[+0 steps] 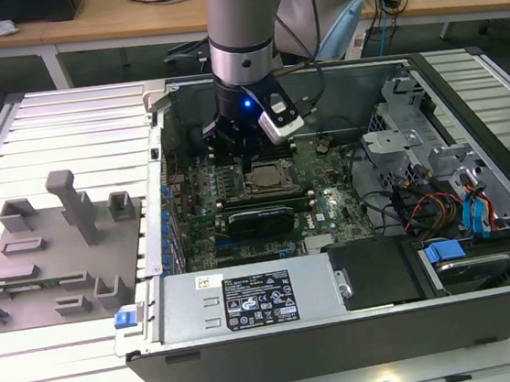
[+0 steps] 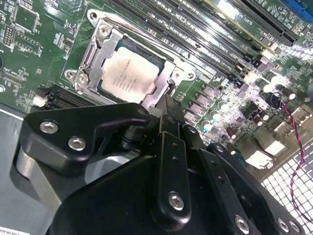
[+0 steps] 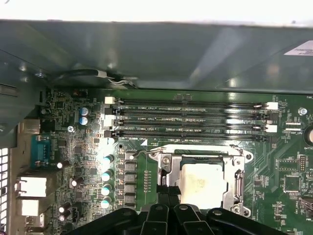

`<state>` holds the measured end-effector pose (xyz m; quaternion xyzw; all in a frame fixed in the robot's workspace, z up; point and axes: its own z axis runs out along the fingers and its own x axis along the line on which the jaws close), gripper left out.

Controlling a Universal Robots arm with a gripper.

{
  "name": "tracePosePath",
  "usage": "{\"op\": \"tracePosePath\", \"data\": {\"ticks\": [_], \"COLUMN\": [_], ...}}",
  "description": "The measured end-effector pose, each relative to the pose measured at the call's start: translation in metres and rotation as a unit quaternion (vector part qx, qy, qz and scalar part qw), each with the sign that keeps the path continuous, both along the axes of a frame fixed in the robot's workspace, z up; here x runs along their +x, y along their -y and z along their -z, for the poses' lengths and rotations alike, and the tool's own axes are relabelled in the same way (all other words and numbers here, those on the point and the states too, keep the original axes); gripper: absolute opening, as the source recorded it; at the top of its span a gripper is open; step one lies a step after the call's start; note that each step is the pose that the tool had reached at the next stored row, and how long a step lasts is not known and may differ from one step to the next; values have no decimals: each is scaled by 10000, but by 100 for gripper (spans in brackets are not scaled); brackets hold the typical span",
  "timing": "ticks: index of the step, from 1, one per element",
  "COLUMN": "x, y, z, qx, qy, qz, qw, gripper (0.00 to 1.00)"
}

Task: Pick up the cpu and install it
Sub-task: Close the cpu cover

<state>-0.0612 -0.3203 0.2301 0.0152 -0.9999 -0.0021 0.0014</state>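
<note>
The cpu (image 1: 268, 179), a small square chip with a pale metal top, lies flat inside the dark socket frame (image 2: 105, 36) on the motherboard of the open computer case. In both wrist views the cpu (image 2: 131, 73) (image 3: 203, 183) sits within the frame (image 3: 166, 161). My gripper (image 1: 243, 154) hangs over the socket's edge, on the exterior view's left of the chip. Its black fingers (image 2: 168, 115) come together at the cpu's rim, and the gripper (image 2: 159, 105) (image 3: 172, 192) looks shut with nothing held between them.
Memory slots (image 3: 190, 117) run along one side of the socket. A black expansion card (image 1: 258, 218) lies just in front of it. A power supply (image 1: 249, 302), drive bays and cables (image 1: 431, 203) crowd the case. A grey fixture plate with posts (image 1: 60, 259) stands outside, at the exterior view's left.
</note>
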Motion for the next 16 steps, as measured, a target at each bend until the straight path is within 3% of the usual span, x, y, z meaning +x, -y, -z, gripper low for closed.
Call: {"op": "tracePosePath", "data": {"ticks": [5,13,16], "x": [73,327,375], "y": [0,1,0], "z": [0,-1,0], "qx": [-3,-3,-2], "qy": [0,0,0], "qz": [1,0,1], "qw": [10000,10000,10000], "gripper": [11,11,11]}}
